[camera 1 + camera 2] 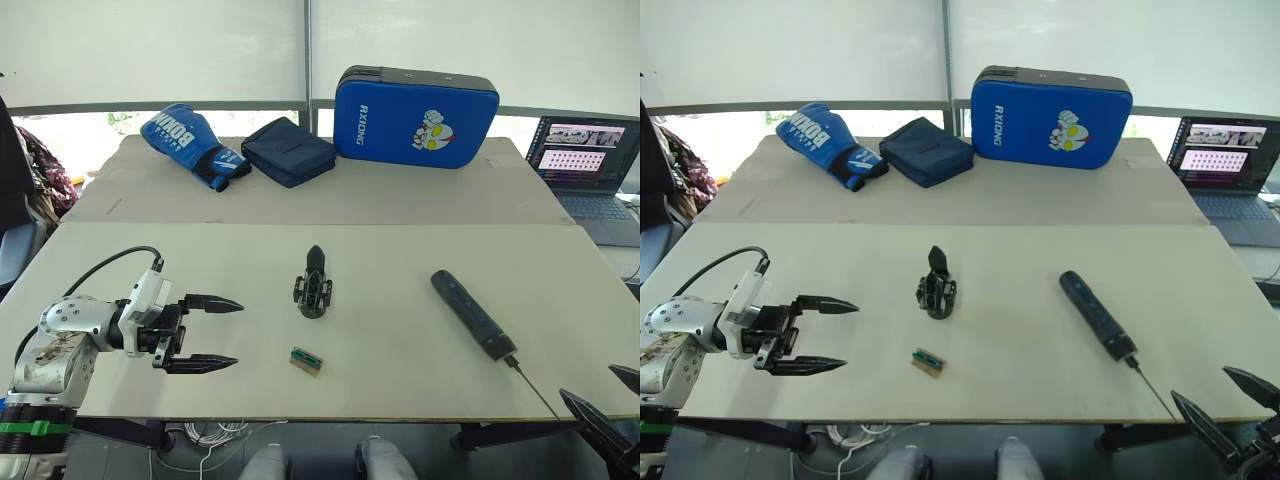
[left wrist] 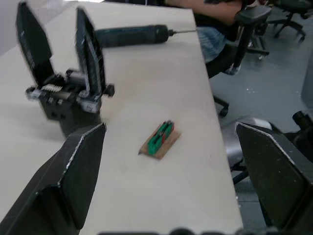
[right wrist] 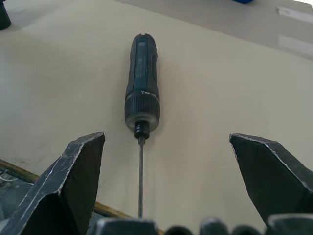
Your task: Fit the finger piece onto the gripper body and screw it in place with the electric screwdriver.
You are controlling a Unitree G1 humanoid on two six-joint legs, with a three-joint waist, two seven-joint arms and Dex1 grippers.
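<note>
The pale counter (image 1: 400, 380) carries the gripper body (image 1: 314, 291) at its middle, a small green-topped block (image 1: 306, 360) near the front edge, and the electric screwdriver (image 1: 472, 314) lying aslant. Farther back lie a boxing glove (image 1: 190, 144), a folded dark pouch (image 1: 288, 150) and a blue pad (image 1: 415, 116).

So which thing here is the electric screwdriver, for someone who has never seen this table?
Start at the pale near table and go to its right side. The electric screwdriver is the thick black cylinder lying there aslant, the only long rod-shaped thing, a thin metal bit at its near end.
</note>
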